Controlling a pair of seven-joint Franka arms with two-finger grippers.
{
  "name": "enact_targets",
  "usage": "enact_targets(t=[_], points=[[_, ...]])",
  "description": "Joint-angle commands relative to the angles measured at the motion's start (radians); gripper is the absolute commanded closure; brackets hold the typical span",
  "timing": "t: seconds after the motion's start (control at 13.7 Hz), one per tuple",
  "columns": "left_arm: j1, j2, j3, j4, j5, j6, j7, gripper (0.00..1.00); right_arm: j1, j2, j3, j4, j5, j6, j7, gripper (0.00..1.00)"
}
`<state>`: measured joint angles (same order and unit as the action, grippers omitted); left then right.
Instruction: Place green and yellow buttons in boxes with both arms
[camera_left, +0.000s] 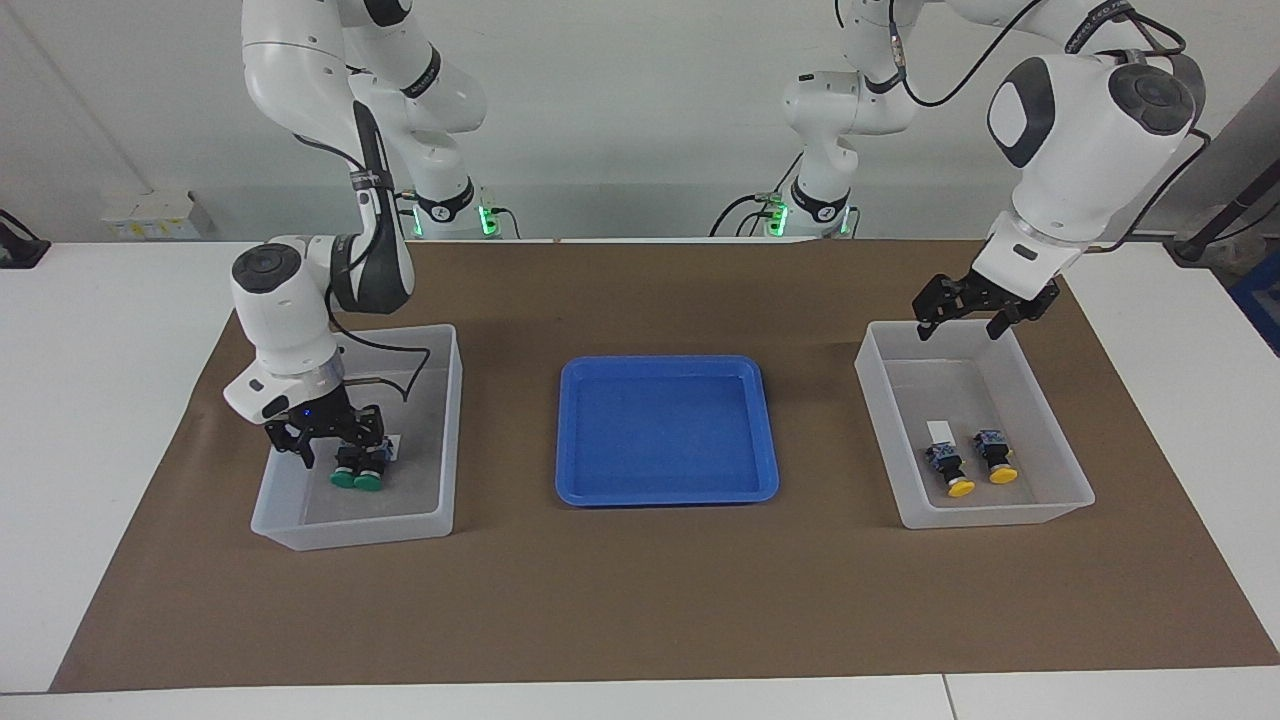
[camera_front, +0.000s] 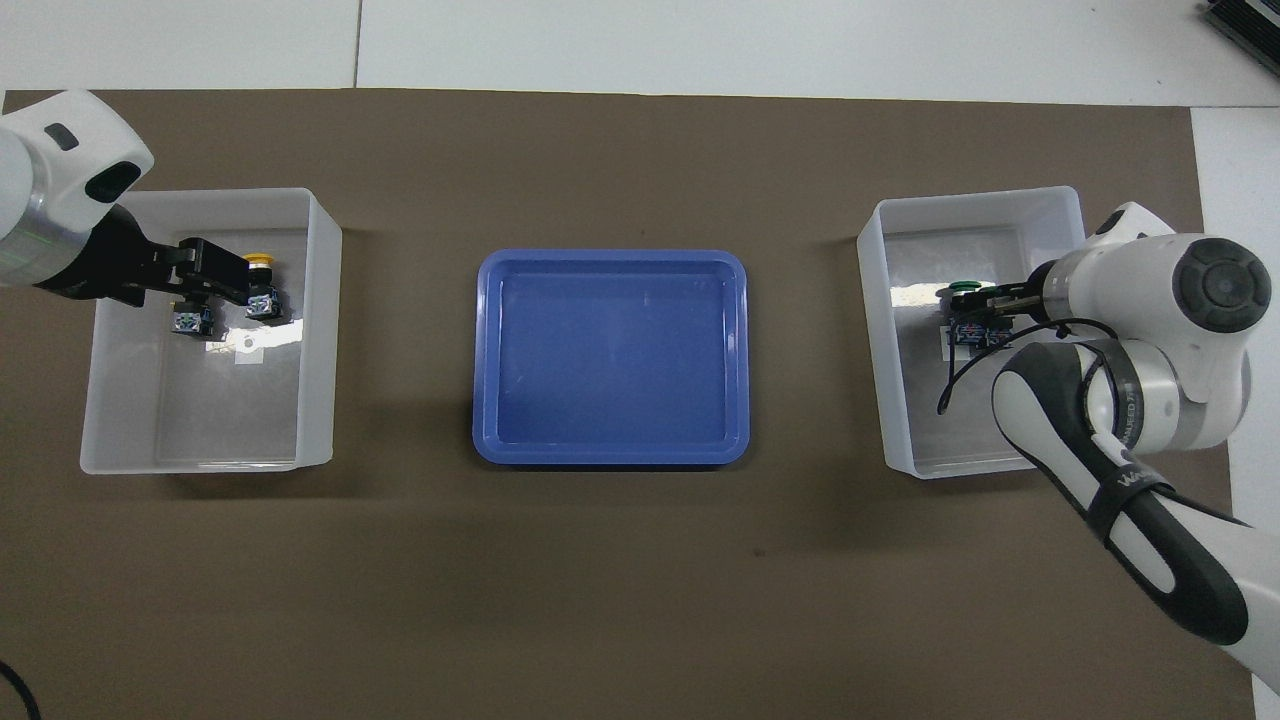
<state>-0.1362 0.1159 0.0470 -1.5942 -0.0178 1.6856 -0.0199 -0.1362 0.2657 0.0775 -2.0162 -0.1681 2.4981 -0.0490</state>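
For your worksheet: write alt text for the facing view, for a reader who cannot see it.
Two green buttons lie in one translucent box, under the open right gripper. Two yellow buttons lie in the other box, with the open left gripper raised over its rim. An empty blue tray sits between the boxes.

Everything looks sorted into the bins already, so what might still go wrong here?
The right tool sits low in the green-button box, open, right beside the two green buttons; lifting away, it might snag and tip one. The left tool hangs open over the rim of the yellow-button box; a low swing might clip that rim and shift it.
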Motion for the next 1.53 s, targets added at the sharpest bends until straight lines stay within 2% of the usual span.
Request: enact_targets(t=[0.0,0.15,0.29,0.58,0.8,1.02,1.46], points=[[0.007,-0.024,0.004,-0.018,0.039,-0.010,0.047,0.00,0.004,-0.078,0.019,0.046,0.025,-0.151,-0.002,0.00],[0.030,-0.028,0.007,-0.016,0.041,-0.014,0.092,0.00,0.009,-0.143,0.036,0.051,0.048,-0.217,0.020,0.00],[0.056,-0.032,0.007,-0.004,0.041,-0.032,0.133,0.00,0.012,-0.198,0.053,0.051,0.134,-0.296,0.029,0.00],[0.098,-0.039,0.008,0.007,0.041,-0.049,0.201,0.00,0.012,-0.276,0.096,0.068,0.153,-0.419,0.075,0.00],[0.090,-0.038,0.007,0.007,0.041,-0.032,0.193,0.00,0.010,-0.281,0.111,0.201,0.153,-0.598,0.089,0.00],[0.078,-0.036,0.001,0.007,0.035,-0.003,0.131,0.00,-0.005,-0.283,0.102,0.289,0.153,-0.688,0.087,0.00],[0.081,-0.038,-0.003,0.007,0.035,-0.011,0.115,0.00,-0.029,-0.273,0.097,0.340,0.156,-0.737,0.080,0.00]])
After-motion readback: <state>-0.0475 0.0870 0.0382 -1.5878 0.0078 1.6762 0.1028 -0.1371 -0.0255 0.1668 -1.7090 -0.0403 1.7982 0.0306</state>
